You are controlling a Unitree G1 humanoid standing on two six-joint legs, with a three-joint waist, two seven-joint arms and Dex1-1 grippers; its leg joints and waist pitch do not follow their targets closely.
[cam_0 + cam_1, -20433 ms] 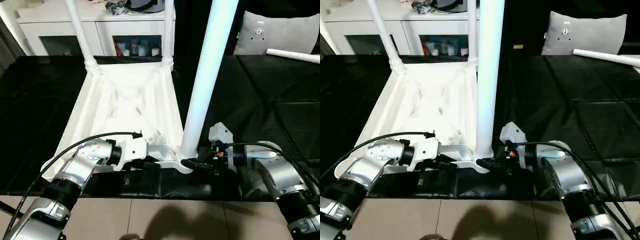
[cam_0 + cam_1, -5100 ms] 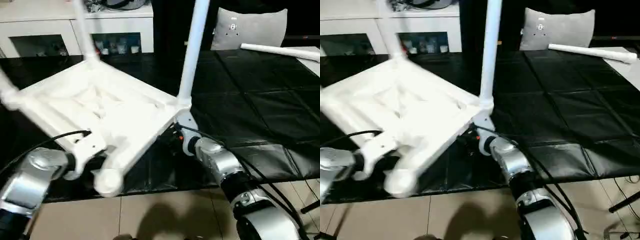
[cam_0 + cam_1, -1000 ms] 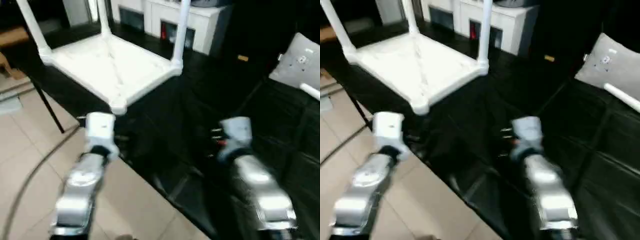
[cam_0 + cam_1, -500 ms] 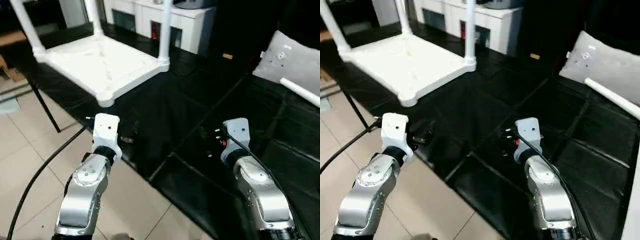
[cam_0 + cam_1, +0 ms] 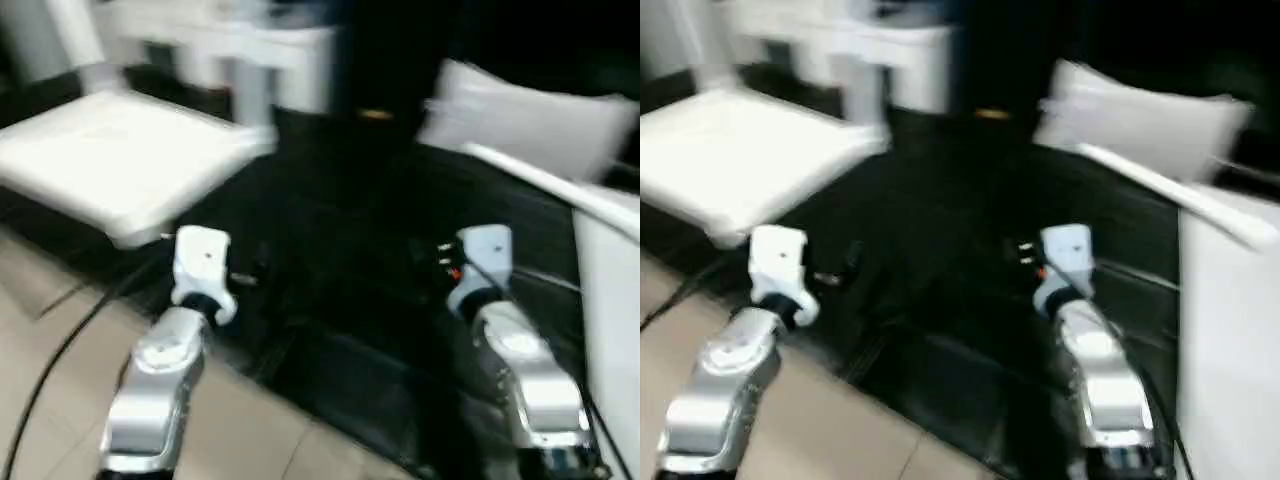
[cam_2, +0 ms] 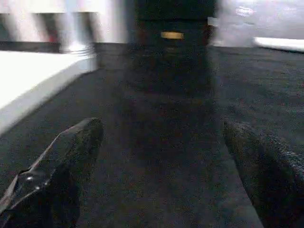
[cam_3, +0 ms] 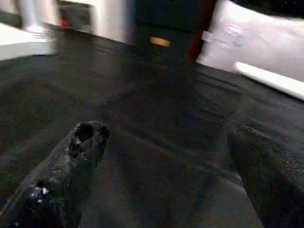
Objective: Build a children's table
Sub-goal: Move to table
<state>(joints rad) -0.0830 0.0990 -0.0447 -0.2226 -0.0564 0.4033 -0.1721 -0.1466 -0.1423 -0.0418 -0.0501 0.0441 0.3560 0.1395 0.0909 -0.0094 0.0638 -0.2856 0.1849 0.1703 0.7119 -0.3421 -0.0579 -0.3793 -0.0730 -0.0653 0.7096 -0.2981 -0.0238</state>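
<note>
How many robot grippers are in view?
2. The left gripper, open, is over the black surface near the white tabletop; the right gripper, open, to its right.

I see a white tabletop (image 5: 110, 165) on a black work surface (image 5: 340, 250), a grey cushion (image 5: 520, 125), a white loose leg (image 5: 1160, 195), and silver forearms (image 5: 155, 400).

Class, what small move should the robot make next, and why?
Probably reach the right hand toward the loose long white tube leg lying on the black-covered work surface. Both hands, the left hand too, are open and empty, and the white plastic tabletop sits apart at far left.
</note>
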